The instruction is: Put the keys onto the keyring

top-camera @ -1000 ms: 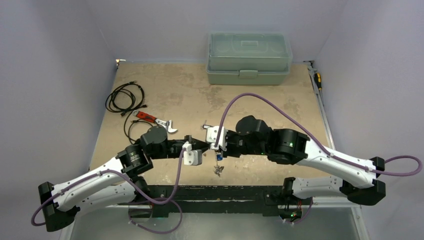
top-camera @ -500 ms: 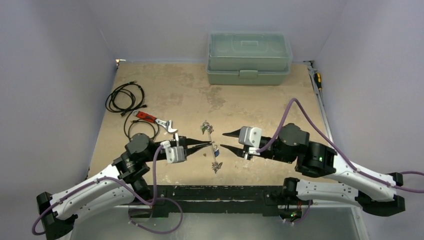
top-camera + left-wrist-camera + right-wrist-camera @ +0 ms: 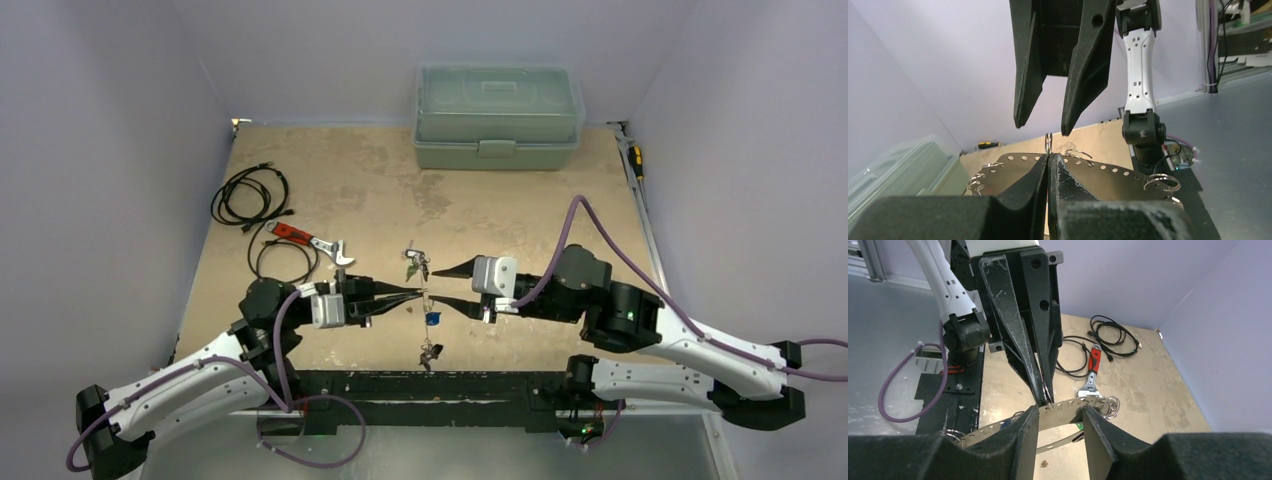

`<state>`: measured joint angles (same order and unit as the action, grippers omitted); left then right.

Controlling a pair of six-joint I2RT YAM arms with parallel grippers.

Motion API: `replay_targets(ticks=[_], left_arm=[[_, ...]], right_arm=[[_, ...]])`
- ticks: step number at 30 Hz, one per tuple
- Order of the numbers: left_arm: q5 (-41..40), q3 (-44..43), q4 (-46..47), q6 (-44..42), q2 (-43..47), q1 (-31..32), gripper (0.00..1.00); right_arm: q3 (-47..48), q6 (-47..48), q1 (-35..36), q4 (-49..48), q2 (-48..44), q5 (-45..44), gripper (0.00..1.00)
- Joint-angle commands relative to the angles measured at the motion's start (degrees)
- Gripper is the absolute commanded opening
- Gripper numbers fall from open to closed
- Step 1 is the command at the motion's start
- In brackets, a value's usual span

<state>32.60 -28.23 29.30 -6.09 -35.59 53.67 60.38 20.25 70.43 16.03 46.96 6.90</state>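
Observation:
The keyring (image 3: 426,305) is a thin perforated metal band hanging off the table with small split rings on it. My left gripper (image 3: 420,293) is shut on it, and a small split ring (image 3: 1048,142) stands up between its pads. Keys hang from the band: a green-headed one (image 3: 413,268) at the far end, a blue-tagged one (image 3: 432,318) in the middle and a dark cluster (image 3: 430,353) at the near end. My right gripper (image 3: 438,285) faces the left one, open. The band (image 3: 1068,405) passes just beyond its fingertips, and nothing sits between them.
A green toolbox (image 3: 498,118) stands at the back of the table. A coiled black cable (image 3: 250,195) and a red-handled wrench (image 3: 310,240) lie at the left. A yellow-handled screwdriver (image 3: 635,160) rests along the right edge.
The right gripper opened, let go and drew back to the right, then edged in again. The left gripper now holds the band alone, and the keys hang higher.

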Motion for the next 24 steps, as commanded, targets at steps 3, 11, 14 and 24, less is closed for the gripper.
replay_targets(ticks=[3,11,14,24], left_arm=[[1.59,0.44,8.55,3.17,1.12,-0.25,0.00],[1.75,0.62,8.76,3.27,1.06,-0.27,0.00],[1.69,0.55,8.76,3.27,0.97,-0.25,0.00],[1.85,0.74,8.77,3.10,1.05,-0.27,0.00]], right_arm=[[0.35,-1.05,0.05,-3.14,0.68,2.02,0.41],[0.68,-1.00,0.05,-3.70,2.09,3.22,0.37],[0.94,-1.00,0.05,-3.98,2.64,4.00,0.35],[1.23,-0.83,0.05,-3.47,3.83,4.24,0.12]])
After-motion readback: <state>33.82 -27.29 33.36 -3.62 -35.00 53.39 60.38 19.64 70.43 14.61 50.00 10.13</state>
